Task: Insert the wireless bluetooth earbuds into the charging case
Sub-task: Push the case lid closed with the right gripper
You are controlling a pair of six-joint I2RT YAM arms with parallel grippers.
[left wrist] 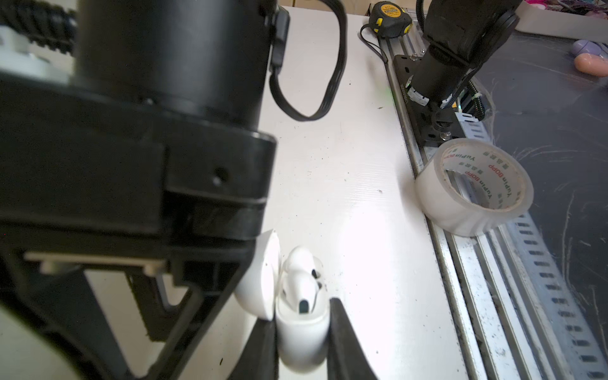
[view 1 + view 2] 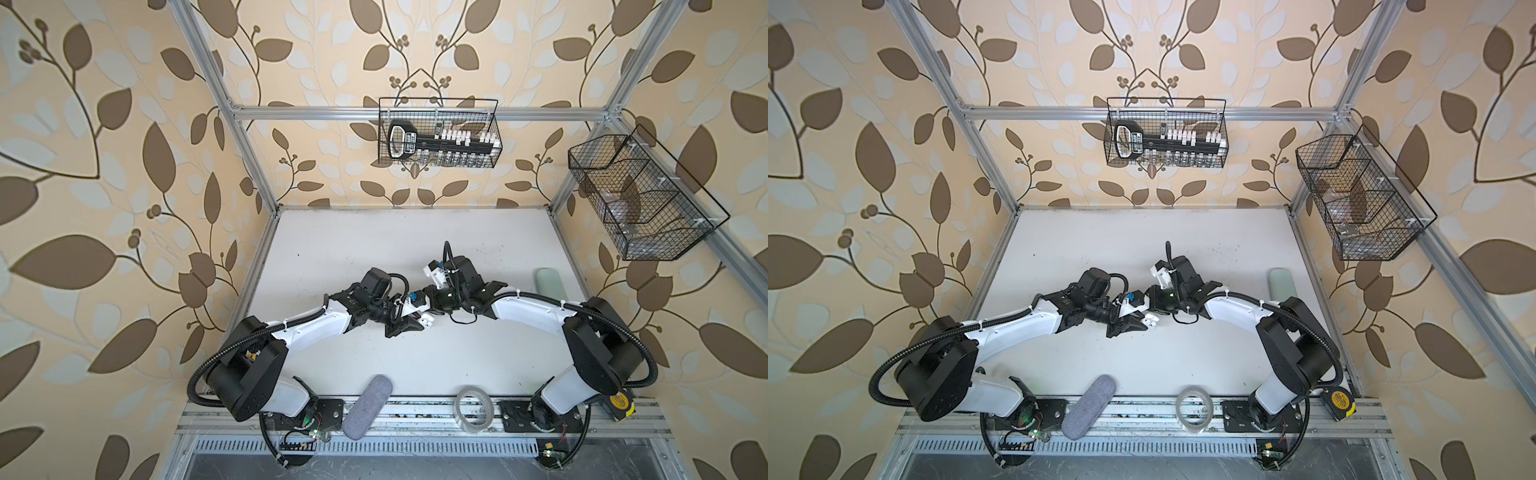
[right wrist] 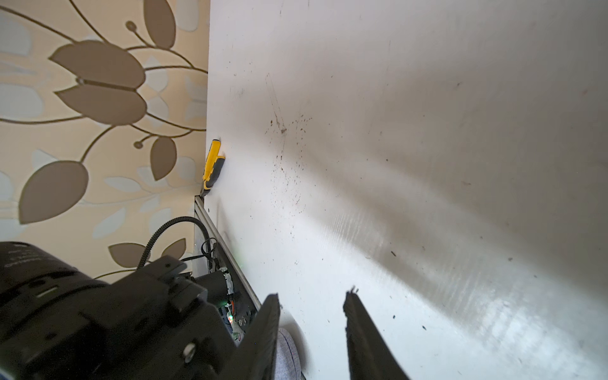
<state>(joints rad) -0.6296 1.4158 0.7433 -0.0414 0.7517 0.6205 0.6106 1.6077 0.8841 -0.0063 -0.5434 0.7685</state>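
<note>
White earbuds both sit in the case, its lid open, the case clamped by the left gripper. Right gripper hangs spread and empty. This pair looks done; closing the lid likely remains.

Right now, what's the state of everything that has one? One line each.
left gripper: shut on the charging case
charging case: upright, lid open
white earbuds: two, seated in the case
right gripper: open, empty
tape roll: lying hole-up on the front rail
tape measure: blade retracted
</note>
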